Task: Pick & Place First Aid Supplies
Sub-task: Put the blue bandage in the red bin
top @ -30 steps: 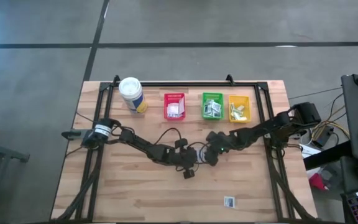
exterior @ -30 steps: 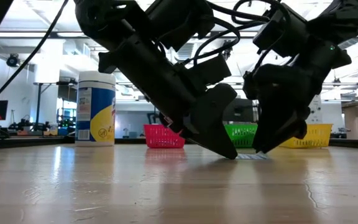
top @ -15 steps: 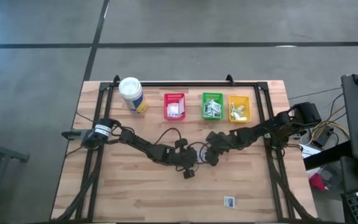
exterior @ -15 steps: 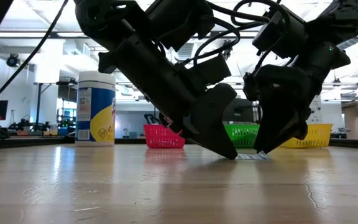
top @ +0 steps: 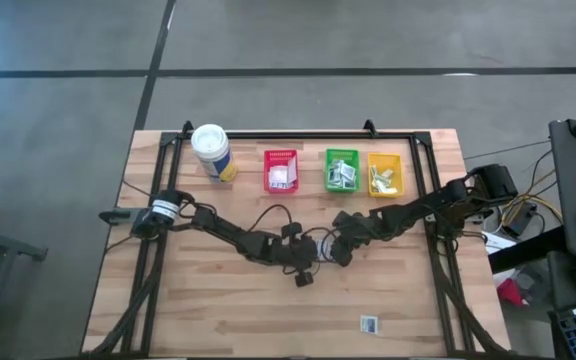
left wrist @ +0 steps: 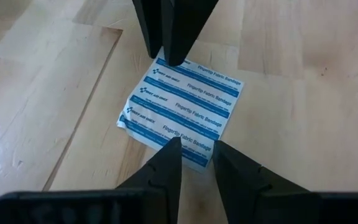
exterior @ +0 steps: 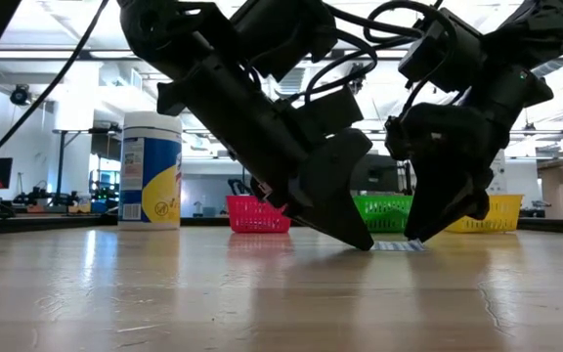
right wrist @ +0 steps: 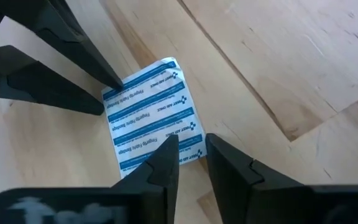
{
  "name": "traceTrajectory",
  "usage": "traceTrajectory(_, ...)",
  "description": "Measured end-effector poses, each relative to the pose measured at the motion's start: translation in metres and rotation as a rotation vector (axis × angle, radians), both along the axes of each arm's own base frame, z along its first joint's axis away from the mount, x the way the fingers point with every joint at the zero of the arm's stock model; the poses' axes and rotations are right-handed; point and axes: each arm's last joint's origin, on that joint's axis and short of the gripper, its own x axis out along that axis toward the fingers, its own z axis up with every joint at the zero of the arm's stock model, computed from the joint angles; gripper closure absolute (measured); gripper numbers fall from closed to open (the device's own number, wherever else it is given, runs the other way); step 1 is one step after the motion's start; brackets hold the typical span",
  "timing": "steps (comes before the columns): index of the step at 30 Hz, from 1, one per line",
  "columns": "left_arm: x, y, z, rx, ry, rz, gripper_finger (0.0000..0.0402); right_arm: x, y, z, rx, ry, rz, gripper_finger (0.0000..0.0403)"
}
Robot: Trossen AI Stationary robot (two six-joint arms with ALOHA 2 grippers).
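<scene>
Both claws meet over one striped packet (left wrist: 180, 109) lying flat at the middle of the wooden surface (top: 218, 310). The left claw (left wrist: 194, 149) has its fingers nearly together, tips touching the packet's near edge with a narrow gap between them. The right claw (right wrist: 188, 143) stands likewise at the opposite edge, fingers close but apart. Neither seems to grip it, though contact is hard to judge. Behind stand the red bin (top: 280, 171), green bin (top: 341, 171) and yellow bin (top: 384, 174), each holding packets, and a canister (top: 211, 151). Another packet (top: 369, 323) lies apart near the front edge.
</scene>
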Motion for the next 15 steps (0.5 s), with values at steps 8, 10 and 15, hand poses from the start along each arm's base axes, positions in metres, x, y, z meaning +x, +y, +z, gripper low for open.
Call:
traceTrajectory(8,-0.0001,-0.0006,-0.0003,-0.058,-0.002,0.021,0.0307,0.0025,0.0009,0.0048,0.058,0.008,-0.002,0.0301)
traceTrajectory(10,-0.0002,-0.0007,-0.0004,-0.09,-0.006,0.046,0.0307,0.0022,0.0011,0.0047,0.078,0.022,-0.023,0.0296)
traceTrajectory(15,-0.0004,-0.0019,-0.0005,-0.159,-0.012,0.082,0.0307,0.0013,0.0014,0.0028,0.138,0.042,-0.106,0.0289)
